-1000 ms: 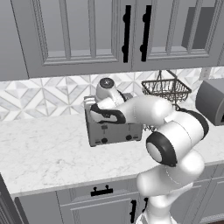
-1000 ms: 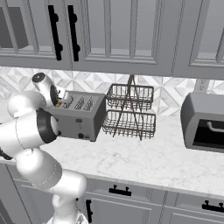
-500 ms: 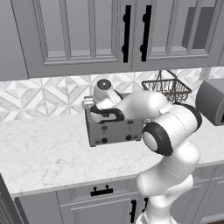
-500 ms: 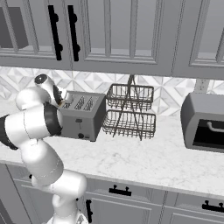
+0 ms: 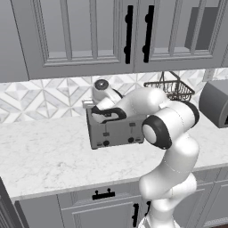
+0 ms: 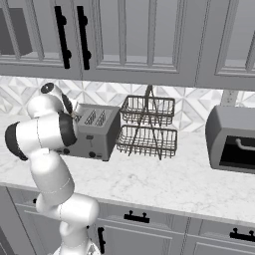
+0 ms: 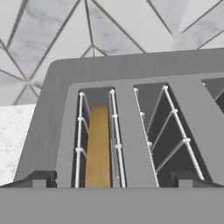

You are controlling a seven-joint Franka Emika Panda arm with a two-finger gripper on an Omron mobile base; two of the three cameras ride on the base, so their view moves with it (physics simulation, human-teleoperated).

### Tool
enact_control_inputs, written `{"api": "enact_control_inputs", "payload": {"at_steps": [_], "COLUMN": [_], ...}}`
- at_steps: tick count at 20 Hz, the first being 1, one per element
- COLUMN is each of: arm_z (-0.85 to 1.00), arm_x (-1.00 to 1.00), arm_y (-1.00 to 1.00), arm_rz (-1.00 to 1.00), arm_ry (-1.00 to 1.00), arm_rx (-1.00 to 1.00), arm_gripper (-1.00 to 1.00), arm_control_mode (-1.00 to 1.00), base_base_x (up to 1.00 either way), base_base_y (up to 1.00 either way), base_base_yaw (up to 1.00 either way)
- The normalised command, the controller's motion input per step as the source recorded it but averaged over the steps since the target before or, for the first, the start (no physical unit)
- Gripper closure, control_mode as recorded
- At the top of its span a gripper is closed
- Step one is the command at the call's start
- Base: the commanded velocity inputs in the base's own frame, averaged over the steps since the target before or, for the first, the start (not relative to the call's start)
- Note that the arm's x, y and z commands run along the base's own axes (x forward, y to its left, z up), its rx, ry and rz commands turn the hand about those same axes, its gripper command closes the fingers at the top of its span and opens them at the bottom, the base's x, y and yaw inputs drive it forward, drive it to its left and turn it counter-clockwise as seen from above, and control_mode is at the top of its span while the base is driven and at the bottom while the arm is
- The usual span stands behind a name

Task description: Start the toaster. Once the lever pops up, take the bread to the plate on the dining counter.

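From the left base view, a grey four-slot toaster (image 5: 116,130) sits on a white marble worktop (image 5: 44,156) against a patterned tile wall, with its levers and black knobs facing the camera. The white arm bends over its top, and the hand itself is hidden behind the wrist.

From the right base view, the toaster (image 6: 94,132) stands just left of a two-tier wire basket rack (image 6: 148,127); a larger toaster oven (image 6: 231,139) sits well apart to the right.

The hand view looks straight down into the slots. The bread (image 7: 97,148), a tan slice standing on edge, sits low in the left slot between thin wire guides. The gripper (image 7: 109,180) hovers above with its two dark tips spread wide, holding nothing.

The slice is likely light, stiff and a little brittle; pinching its flat faces near the top edge, once raised, seems safest.
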Motion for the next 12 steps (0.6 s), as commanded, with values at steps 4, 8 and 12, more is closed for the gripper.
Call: {"api": "enact_control_inputs", "payload": {"at_steps": [4,8,12], "arm_z": [-0.02,0.00,0.00], "arm_x": [0.08,0.03,0.00], "arm_y": [0.17,0.18,0.22], "arm_rz": [-0.09,-0.09,-0.09], "arm_ry": [0.00,-0.01,-0.01], "arm_rx": [0.00,0.00,0.00], "arm_gripper": [-1.00,-1.00,-1.00], "arm_control_mode": [-1.00,-1.00,-1.00], "base_base_x": [0.00,0.00,0.00], "base_base_y": [0.00,0.00,0.00], "base_base_yaw": [0.00,0.00,0.00]}}
